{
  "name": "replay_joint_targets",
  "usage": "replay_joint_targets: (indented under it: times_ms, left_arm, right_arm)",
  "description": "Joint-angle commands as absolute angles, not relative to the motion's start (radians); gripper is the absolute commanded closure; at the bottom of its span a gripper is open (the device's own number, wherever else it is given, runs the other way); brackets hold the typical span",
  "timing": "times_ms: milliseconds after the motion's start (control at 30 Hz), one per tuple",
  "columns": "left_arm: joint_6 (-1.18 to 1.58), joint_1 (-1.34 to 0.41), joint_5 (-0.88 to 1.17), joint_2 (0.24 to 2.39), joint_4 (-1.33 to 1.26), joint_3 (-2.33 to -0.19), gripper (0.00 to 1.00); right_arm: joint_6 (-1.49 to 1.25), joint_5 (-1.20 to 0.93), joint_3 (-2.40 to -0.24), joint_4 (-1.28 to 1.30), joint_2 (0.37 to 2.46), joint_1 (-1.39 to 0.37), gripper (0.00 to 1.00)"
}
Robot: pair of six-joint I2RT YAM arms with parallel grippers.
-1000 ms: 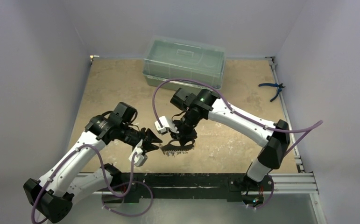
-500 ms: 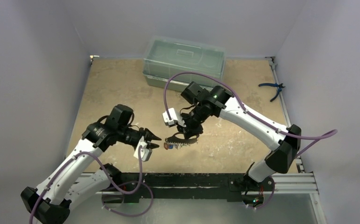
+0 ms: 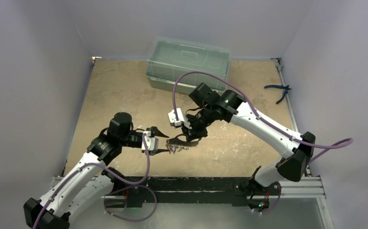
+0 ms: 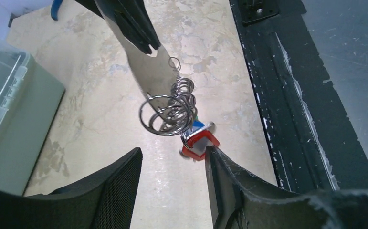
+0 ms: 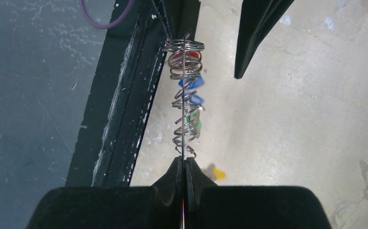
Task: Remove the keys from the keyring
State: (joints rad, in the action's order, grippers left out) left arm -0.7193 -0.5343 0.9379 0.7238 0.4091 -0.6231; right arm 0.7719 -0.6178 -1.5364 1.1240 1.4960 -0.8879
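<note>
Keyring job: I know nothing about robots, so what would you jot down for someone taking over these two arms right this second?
Right gripper: shut on the strap of the keyring, holding it up.
Left gripper: open and gripping nothing. The red key hangs beside one finger.
Keys: the red key, blue key and green key hang on the ring coils.
Done: no key is clearly off. I cannot tell if the yellow piece by the right fingers is attached.
Left: grip each key and work it off.
</note>
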Motion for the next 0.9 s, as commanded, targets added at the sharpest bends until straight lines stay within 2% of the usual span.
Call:
replay_joint_targets:
  times_ms: [0, 67, 300, 433, 667, 733, 867]
  left_arm:
    - [-0.599, -0.529, 0.992, 0.71, 0.292, -0.588, 0.49]
    - [-0.599, -0.529, 1.0, 0.711, 0.288, -0.585, 0.52]
    - [-0.584, -0.529, 0.995, 0.697, 0.308, -0.576, 0.52]
    - [-0.564, -0.529, 0.964, 0.694, 0.333, -0.579, 0.71]
    - [-0.557, -0.528, 0.946, 0.696, 0.328, -0.584, 0.96]
    - [-0.557, -0.529, 0.952, 0.699, 0.331, -0.584, 1.0]
    - [-0.548, -0.529, 0.965, 0.708, 0.314, -0.582, 1.0]
  right_arm:
    - [0.741, -0.666, -1.535, 1.061, 1.459, -0.882, 1.0]
    - [0.738, -0.665, -1.533, 1.057, 1.46, -0.881, 1.0]
    - [0.743, -0.675, -1.522, 1.048, 1.471, -0.858, 1.0]
    - [0.75, -0.683, -1.52, 1.049, 1.473, -0.842, 1.0]
    - [0.752, -0.692, -1.519, 1.053, 1.459, -0.828, 1.0]
    - [0.752, -0.691, -1.517, 1.054, 1.455, -0.823, 1.0]
    - [0.753, -0.694, -1.51, 1.052, 1.45, -0.818, 1.0]
